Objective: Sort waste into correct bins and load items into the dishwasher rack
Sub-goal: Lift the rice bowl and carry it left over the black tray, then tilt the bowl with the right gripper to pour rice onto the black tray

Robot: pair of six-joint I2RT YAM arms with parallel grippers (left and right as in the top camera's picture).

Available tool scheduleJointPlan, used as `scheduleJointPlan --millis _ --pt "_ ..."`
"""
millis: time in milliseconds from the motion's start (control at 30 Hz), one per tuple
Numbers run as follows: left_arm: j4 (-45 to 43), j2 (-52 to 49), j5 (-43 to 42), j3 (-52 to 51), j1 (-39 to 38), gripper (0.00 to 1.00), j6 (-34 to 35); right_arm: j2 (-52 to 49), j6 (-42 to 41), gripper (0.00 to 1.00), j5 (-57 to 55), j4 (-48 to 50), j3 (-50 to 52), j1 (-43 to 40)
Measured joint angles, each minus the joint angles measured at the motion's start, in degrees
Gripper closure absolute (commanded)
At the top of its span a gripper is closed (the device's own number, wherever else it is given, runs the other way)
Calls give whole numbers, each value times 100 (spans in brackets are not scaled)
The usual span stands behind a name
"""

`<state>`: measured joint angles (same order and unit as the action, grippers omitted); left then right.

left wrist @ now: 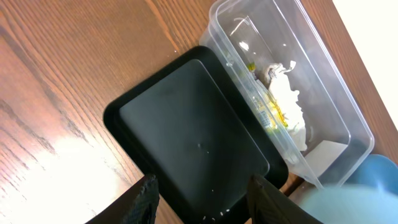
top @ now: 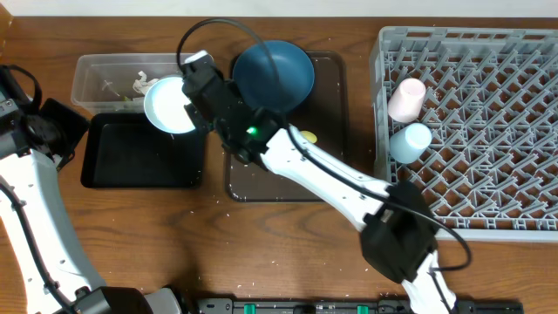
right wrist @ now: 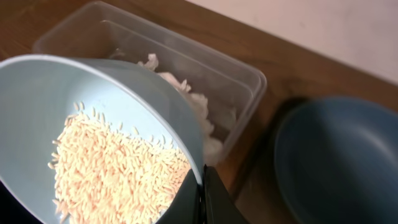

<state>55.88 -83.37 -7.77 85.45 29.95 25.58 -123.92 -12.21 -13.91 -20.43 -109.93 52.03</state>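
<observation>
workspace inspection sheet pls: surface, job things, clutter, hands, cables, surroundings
surface: wooden table, few pale specks
job's things: pale bowl of rice tilted where clear tub meets black tray; paper scraps in tub; blue plate, yellow spoon on brown tray; pink cup, blue cup in rack
clutter: nothing seen
hands: right hand shut on bowl rim; left hand open above black tray
cables: black cable loop above right arm
surroundings: pale surface beyond table edge

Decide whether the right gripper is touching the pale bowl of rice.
Touching. The right wrist view shows the right gripper, jaws closed over the rim of the pale bowl holding rice grains.
</observation>
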Motion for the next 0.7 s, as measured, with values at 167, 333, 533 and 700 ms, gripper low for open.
scheduleJointPlan --millis 167,333,533,700 --pt "4 0 -72 0 0 51 15 -507 879 99 -310 634 0 192" --pt "9 0 -85 0 0 51 15 -894 1766 99 -763 1311 0 654" --pt "9 0 -85 0 0 51 15 -1342 2402 99 -1303 1843 0 1001" --pt "-33 0 -85 0 0 51 15 -1633 2752 99 -1637 2321 2 992"
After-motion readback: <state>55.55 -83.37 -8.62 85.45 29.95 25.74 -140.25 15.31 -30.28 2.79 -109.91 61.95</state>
